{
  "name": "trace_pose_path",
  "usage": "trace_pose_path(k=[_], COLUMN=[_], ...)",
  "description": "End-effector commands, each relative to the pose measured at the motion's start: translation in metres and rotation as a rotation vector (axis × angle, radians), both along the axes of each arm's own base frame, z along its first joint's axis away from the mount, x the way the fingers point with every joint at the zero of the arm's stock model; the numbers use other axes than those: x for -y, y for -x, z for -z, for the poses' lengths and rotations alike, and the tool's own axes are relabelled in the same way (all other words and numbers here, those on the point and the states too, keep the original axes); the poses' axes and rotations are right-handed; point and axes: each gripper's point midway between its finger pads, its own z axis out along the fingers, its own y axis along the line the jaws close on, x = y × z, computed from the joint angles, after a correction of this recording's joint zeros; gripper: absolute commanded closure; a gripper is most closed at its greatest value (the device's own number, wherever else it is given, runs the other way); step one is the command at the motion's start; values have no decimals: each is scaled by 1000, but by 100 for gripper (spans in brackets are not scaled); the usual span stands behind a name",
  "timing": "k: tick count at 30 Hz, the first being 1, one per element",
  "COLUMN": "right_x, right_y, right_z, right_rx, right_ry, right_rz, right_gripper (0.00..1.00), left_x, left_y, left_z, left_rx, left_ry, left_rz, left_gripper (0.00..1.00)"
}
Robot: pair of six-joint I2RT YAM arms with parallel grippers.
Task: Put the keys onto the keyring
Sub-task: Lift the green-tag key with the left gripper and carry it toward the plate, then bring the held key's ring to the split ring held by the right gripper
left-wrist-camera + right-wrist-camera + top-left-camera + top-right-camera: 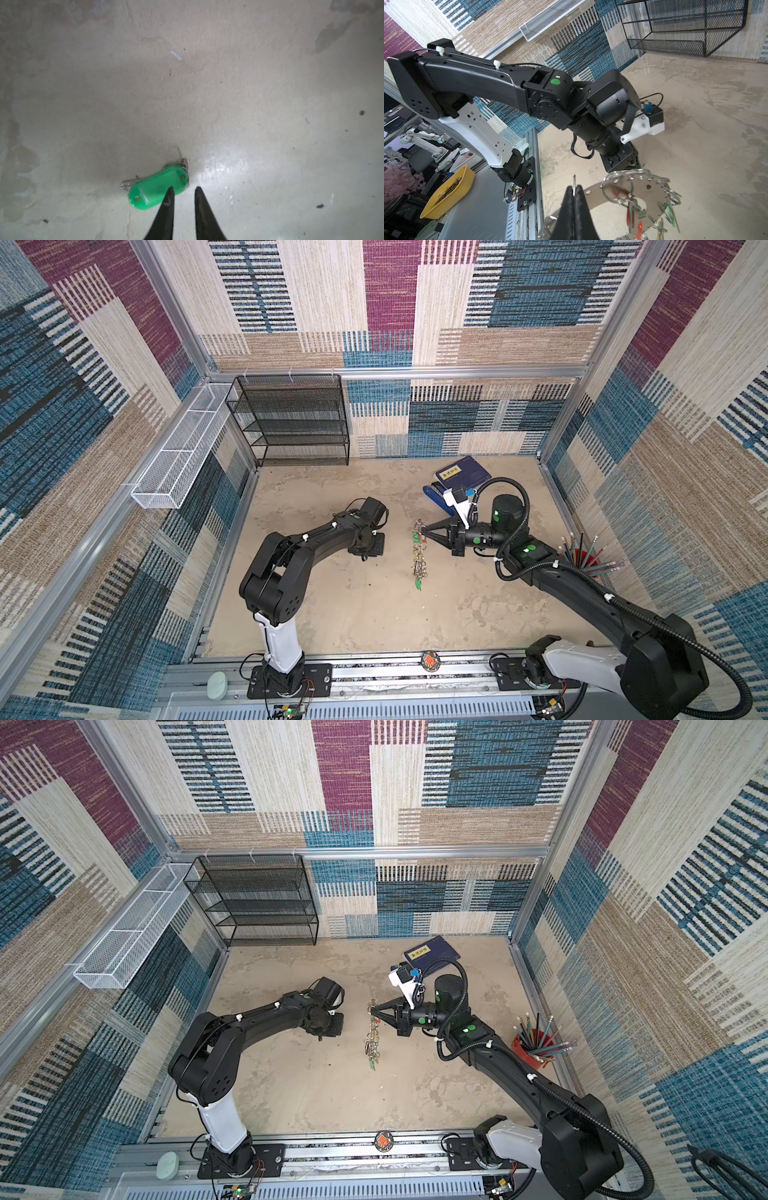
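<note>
Where the keyring (pixel 652 191) (pixel 417 553) (pixel 371 1038) is: mid-scene in both top views, raised on edge and hanging from the right gripper; I cannot tell whether its lower end touches the counter (pixel 353 614).
Right gripper (pixel 574 187): clenched on the keyring's rim, fingers pressed together.
Keyring rim: silver split rings with green, red and yellow tags.
Left gripper (pixel 184 187): released, a narrow gap between the fingers and nothing in it; pointing down, left of the keyring.
Green-tagged key (pixel 153 189): flat on the counter under the left gripper; one fingertip (pixel 169 199) overlaps the tag's edge, contact unclear.
</note>
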Motion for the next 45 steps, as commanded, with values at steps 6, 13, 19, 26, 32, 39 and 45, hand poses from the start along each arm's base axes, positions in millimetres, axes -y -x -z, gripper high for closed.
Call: trace_pose_path(k=[6, 13, 19, 26, 32, 39, 45], right_x=[0, -1, -1, 1, 0, -3, -13], right_y=[-2, -2, -2, -6, -12, -19, -13], right_z=[-6, -5, -6, -7, -15, -26, -29], right_rx=[25, 23, 27, 48, 85, 148, 191], right_ry=[-8, -7, -6, -2, -9, 38, 67], right_rz=[3, -2, -2, 29, 45, 85, 67], right_gripper=[100, 100, 100, 100, 100, 100, 100], left_x=[-2, -2, -4, 17, 38, 51, 58], left_y=[-9, -9, -12, -8, 26, 72, 115], left_z=[1, 3, 4, -40, -99, -181, -246], left_rx=[13, 8, 6, 66, 129, 292, 434], left_ry=[-26, -34, -53, 84, 291, 512, 666], left_rz=[-22, -25, -33, 49, 240, 457, 673], left_gripper=[87, 94, 100, 100, 100, 100, 100])
